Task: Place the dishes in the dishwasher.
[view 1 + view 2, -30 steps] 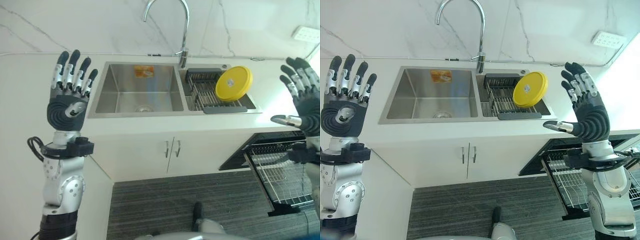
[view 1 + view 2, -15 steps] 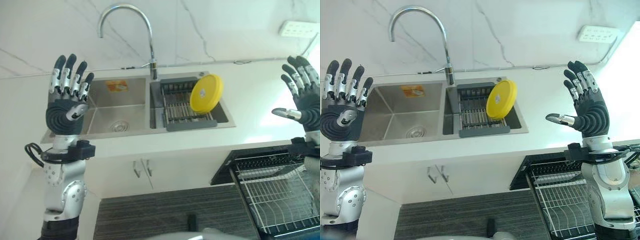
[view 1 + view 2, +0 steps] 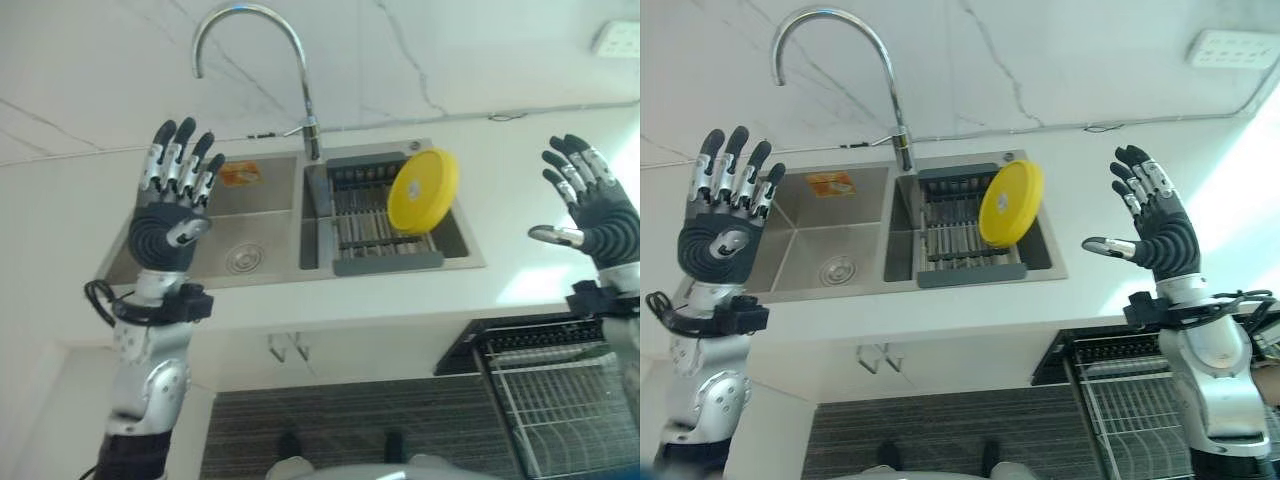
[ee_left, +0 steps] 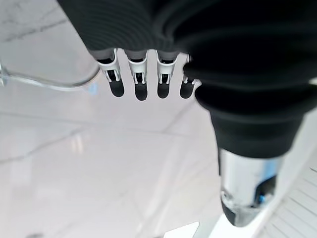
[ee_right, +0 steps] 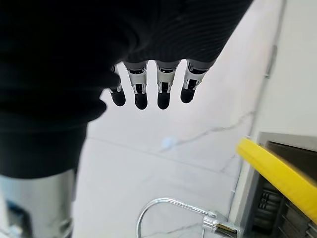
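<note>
Two hands raised, both spread and empty. Left hand point(image 3: 168, 235) held up over the desk point(image 3: 60, 210) beside the left basin of the sink point(image 3: 262, 222), fingers point(image 3: 185, 160) straight and fanned, gripping nothing. Right hand point(image 3: 1162, 238) lifted over the desk to the right of the sink, fingers straight, thumb out to the side, likewise holding nothing. Same reading from each wrist view: dark-tipped fingers point(image 4: 140, 84) extended in a row against the pale marbled wall, nothing between them and the thumb.

One dish to deal with: yellow plate point(image 3: 1010, 203), standing on edge and leaning in the dark drying rack point(image 3: 958, 240) that sits in the right basin, just below and right of the tall curved faucet point(image 3: 840, 70). Propped that way presumably to drain, which leaves its rim exposed and easy to pinch from above. Yellow rim also visible in the right wrist view point(image 5: 277, 171).

Dishwasher rack point(image 3: 1130, 410) pulled out at the lower right, under the desk edge, wire grid open and apparently unloaded. Probably drawn out beforehand so a plate can go straight in.

Judged stage: very start, no grasp begun. Right hand nearer the plate and the rack, so likely the one to reach across. Risk worth noting: slick plate slipping from a rim pinch.
</note>
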Robot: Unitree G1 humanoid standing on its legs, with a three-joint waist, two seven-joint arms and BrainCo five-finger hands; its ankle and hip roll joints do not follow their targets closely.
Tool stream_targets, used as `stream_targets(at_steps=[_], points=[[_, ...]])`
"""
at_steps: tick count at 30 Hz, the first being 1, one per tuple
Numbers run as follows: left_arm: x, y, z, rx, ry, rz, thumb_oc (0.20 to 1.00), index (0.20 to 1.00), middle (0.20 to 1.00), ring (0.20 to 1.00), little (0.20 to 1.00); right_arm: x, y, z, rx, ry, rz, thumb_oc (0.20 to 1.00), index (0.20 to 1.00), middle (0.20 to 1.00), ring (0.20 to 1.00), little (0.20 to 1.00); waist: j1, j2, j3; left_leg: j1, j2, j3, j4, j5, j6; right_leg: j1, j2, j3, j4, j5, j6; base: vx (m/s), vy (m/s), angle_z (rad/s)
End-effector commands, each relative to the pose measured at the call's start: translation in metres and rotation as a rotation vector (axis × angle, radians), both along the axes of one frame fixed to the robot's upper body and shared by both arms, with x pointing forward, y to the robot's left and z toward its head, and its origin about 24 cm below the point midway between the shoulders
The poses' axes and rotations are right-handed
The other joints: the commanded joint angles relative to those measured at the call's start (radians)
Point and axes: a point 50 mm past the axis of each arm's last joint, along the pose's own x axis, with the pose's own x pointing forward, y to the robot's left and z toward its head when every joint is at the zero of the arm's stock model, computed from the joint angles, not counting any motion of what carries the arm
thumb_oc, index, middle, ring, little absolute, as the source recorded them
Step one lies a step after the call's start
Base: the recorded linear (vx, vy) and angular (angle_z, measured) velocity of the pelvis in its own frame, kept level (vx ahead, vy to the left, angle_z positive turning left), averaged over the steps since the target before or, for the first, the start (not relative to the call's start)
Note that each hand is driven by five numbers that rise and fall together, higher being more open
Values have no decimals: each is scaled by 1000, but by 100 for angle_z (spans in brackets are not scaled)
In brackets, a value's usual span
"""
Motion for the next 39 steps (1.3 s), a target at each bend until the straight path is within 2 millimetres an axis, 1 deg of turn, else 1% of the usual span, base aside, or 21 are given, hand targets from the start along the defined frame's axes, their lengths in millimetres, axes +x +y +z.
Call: stream_targets(at_steps=[1,2,3,5,6,7,8,10,11,12,14,16,17,18,21,25,27,28,34,38,39], points=[[-12,-3,24,78,-114,5,1000,1000,1000,1000,1000,-5,12,21,102,-121,139,1000,1000,1000,1000,1000,42,-79,-52,-12,-15,-49,-2,14,-21,70,-170,-98,83,33,126,174,472,6],[-12,-3,24,83,-113,4,1000,1000,1000,1000,1000,-5,11,20,108,-126,124,1000,1000,1000,1000,1000,43,-83,-51,-11,-21,-52,-2,11,-14,64,-175,-95,113,37,128,156,385,6],[-11,-4,22,110,-108,1,1000,1000,1000,1000,1000,-7,4,16,148,-131,75,1000,1000,1000,1000,1000,41,-89,-42,-4,-43,-79,-2,-3,13,6,-185,-58,266,75,129,99,212,9],[-11,-3,23,143,-108,14,1000,1000,1000,1000,1000,-11,0,9,148,-105,66,1000,1000,1000,1000,1000,28,-91,-34,8,-46,-102,-2,-12,20,-44,-167,-11,280,73,118,128,59,13],[-11,-3,23,145,-108,11,1000,1000,1000,1000,1000,-12,0,8,143,-100,67,1000,1000,1000,1000,1000,26,-92,-35,8,-44,-105,-2,-13,18,-45,-162,-6,252,67,115,131,-131,15],[-10,-1,25,151,-110,13,1000,1000,1000,1000,1000,-12,-2,6,139,-90,61,1000,1000,1000,1000,1000,23,-94,-36,8,-39,-110,-2,-16,12,-40,-157,0,185,54,114,86,-169,14],[-10,-1,27,156,-114,15,1000,1000,1000,1000,1000,-12,-2,7,141,-91,55,1000,1000,1000,1000,1000,22,-95,-35,9,-33,-111,-2,-18,6,-35,-158,-3,130,57,117,101,-263,10],[-12,-2,29,171,-120,21,1000,1000,1000,1000,1000,-11,0,8,148,-103,56,1000,1000,1000,1000,1000,23,-103,-33,14,-15,-105,-2,-26,-7,-23,-166,-9,18,104,132,101,-319,5],[-12,-2,30,187,-123,28,1000,1000,1000,1000,1000,-11,1,9,170,-115,54,1000,1000,1000,1000,1000,21,-108,-28,23,-1,-102,-2,-34,-13,-29,-176,-5,5,140,141,89,-339,-1],[-13,-2,31,198,-125,33,1000,1000,1000,1000,1000,-11,2,10,184,-122,57,1000,1000,1000,1000,1000,20,-111,-24,28,5,-101,-2,-38,-13,-32,-179,1,6,151,146,86,-374,4],[-13,-4,30,213,-118,23,1000,1000,1000,1000,1000,-9,2,14,195,-132,55,1000,1000,1000,1000,1000,26,-112,-30,32,38,-84,-2,-29,-20,-13,-164,-12,-22,116,146,72,-327,16],[-13,-5,29,214,-117,22,1000,1000,1000,1000,1000,-8,3,15,201,-135,53,1000,1000,1000,1000,1000,26,-111,-31,31,51,-80,-2,-24,-26,-9,-154,-15,-25,105,144,61,-258,24],[-12,-8,28,202,-107,22,1000,1000,1000,1000,1000,-5,4,16,197,-125,43,1000,1000,1000,1000,1000,24,-108,-42,30,80,-63,-2,-9,-45,-7,-134,-15,-26,78,136,92,-331,2],[-13,-8,27,195,-106,28,1000,1000,1000,1000,1000,-3,5,17,197,-118,39,1000,1000,1000,1000,1000,24,-105,-46,30,96,-48,-2,0,-53,-6,-126,-18,-26,68,129,90,-316,3],[-13,-6,25,179,-98,51,1000,1000,1000,1000,1000,0,8,18,212,-104,47,1000,1000,1000,1000,1000,20,-94,-53,31,125,-21,-2,20,-71,-2,-107,-9,-26,54,113,53,-151,8],[-12,-4,23,174,-95,71,1000,1000,1000,1000,1000,5,7,19,181,-78,10,1000,1000,1000,1000,1000,10,-77,-57,34,149,-3,-2,36,-87,4,-97,-23,-26,46,101,4,-97,-8],[-11,-4,22,185,-94,80,1000,1000,1000,1000,1000,7,5,19,175,-80,-16,1000,1000,1000,1000,1000,6,-72,-58,36,151,-4,-2,34,-91,3,-96,-21,-26,44,101,-25,-6,-5],[-10,-3,21,183,-82,94,1000,1000,1000,1000,1000,11,2,19,197,-63,-43,1000,1000,1000,1000,1000,-1,-63,-62,40,150,-6,-2,31,-92,3,-98,-16,-26,44,102,-21,30,-5],[-7,1,21,183,-76,124,1000,1000,1000,1000,1000,18,-6,14,259,-25,-100,1000,1000,1000,1000,1000,-13,-52,-67,54,138,-4,-2,19,-92,6,-114,-11,-26,48,111,-12,43,-4],[-5,6,21,190,-61,144,1000,1000,1000,1000,1000,22,-13,5,325,29,-144,1000,1000,1000,1000,1000,-15,-49,-71,65,128,-4,-2,8,-89,8,-130,-12,-26,53,121,-14,56,-6],[-4,5,20,196,-56,147,1000,1000,1000,1000,1000,26,-16,-2,356,70,-181,1000,1000,1000,1000,1000,-12,-50,-71,69,124,-5,-2,5,-87,10,-137,-18,-26,56,125,-26,56,-5]])
